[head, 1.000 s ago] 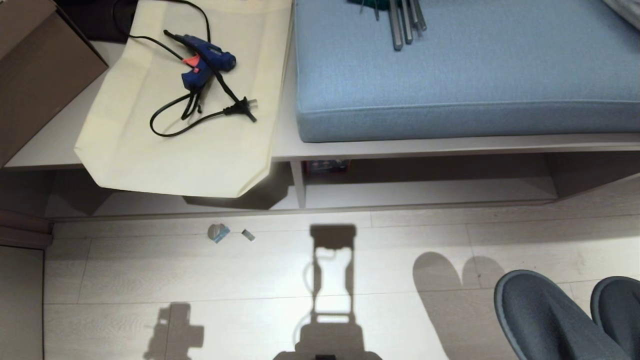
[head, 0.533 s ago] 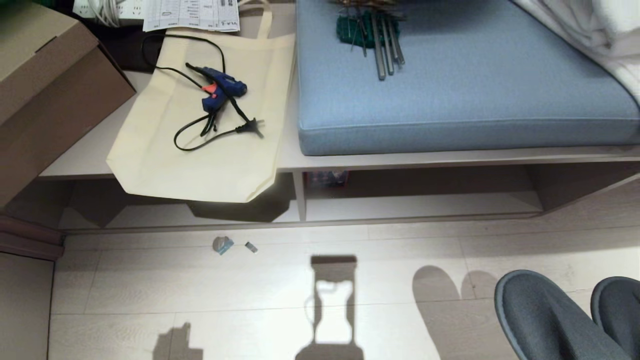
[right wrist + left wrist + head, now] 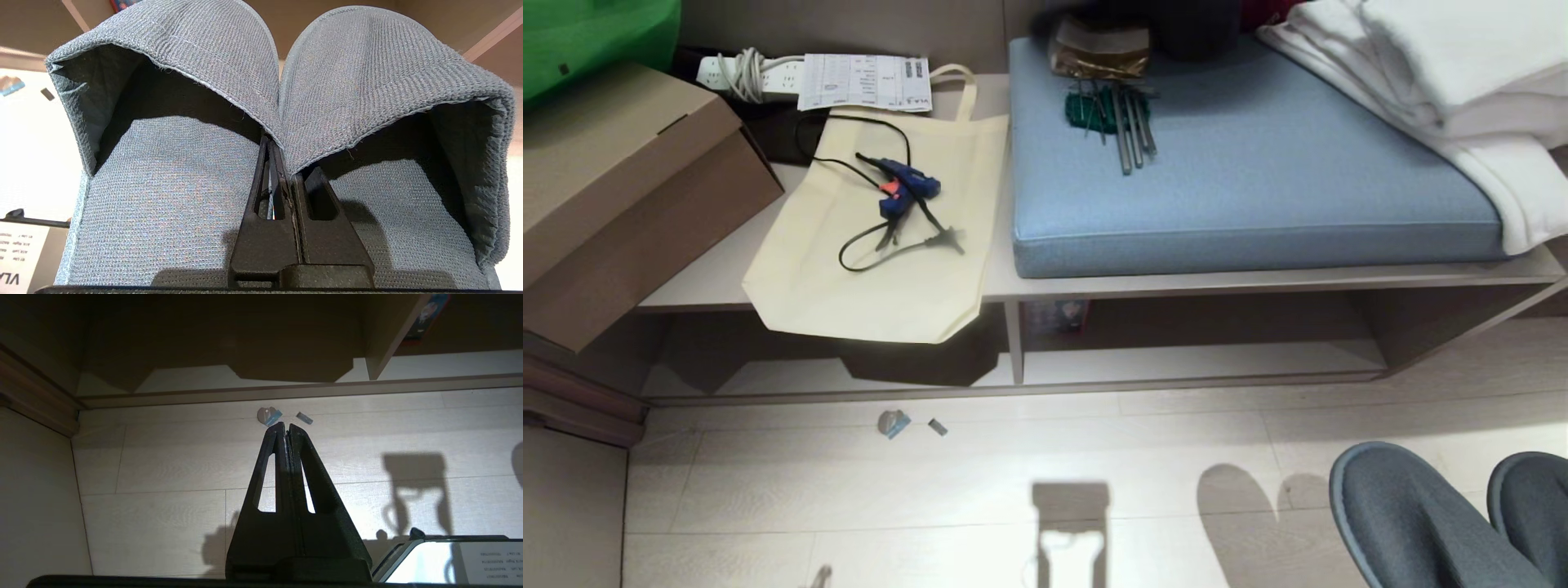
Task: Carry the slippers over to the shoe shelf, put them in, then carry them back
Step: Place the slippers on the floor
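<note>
Pale floorboards (image 3: 980, 490) front the shoe shelf (image 3: 1201, 359); right gripper (image 3: 282, 163) fingers pinch the slippers (image 3: 229, 102) together, left gripper (image 3: 287, 426) fingers closed, empty.

Blue glue gun (image 3: 904, 188) on cream tote bag (image 3: 882, 269), beside blue cushion (image 3: 1258, 188).

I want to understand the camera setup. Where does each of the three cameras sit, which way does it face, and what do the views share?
Head view: high on the robot, looking forward and down at the shoe shelf, the floor and the slippers; no arm shows.
Left wrist view: behind the shut left gripper, facing the floor and the shelf's lower edge.
Right wrist view: behind the right gripper, shut on the slippers' inner edges.
Shared: the small floor scraps show in both the head and left wrist views.
</note>
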